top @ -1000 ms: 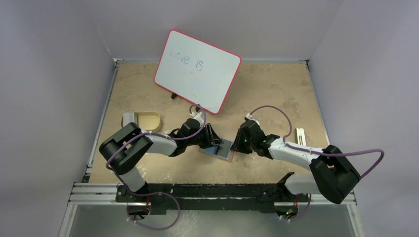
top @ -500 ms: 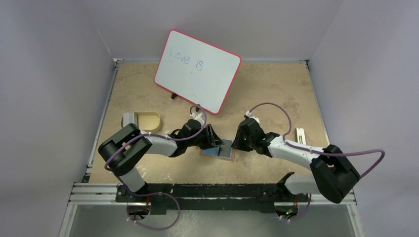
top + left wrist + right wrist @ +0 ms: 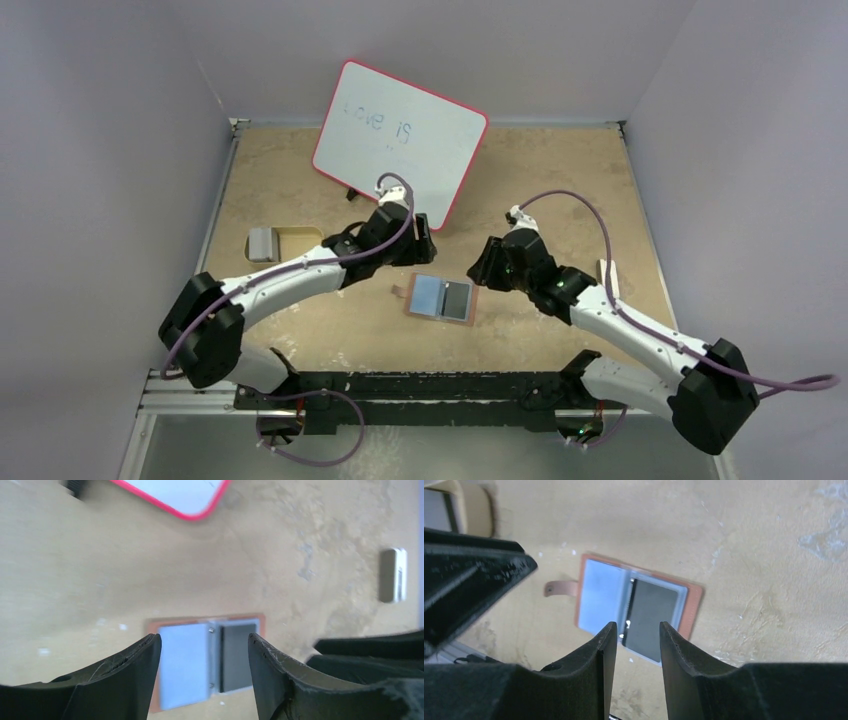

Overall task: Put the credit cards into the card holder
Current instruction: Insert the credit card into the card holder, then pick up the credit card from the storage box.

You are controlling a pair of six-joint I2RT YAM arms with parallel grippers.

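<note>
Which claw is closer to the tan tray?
Left. The left claw is right of the tan tray, below the whiteboard's corner; the right claw is farther right, past the open card holder.

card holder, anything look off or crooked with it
Nothing damaged. The card holder lies open, slightly askew on the table. In the right wrist view its dark inner sleeve seems to overhang the brown cover.

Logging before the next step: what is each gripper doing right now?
Left gripper: open, holding nothing.
Right gripper: open, holding nothing.
</note>
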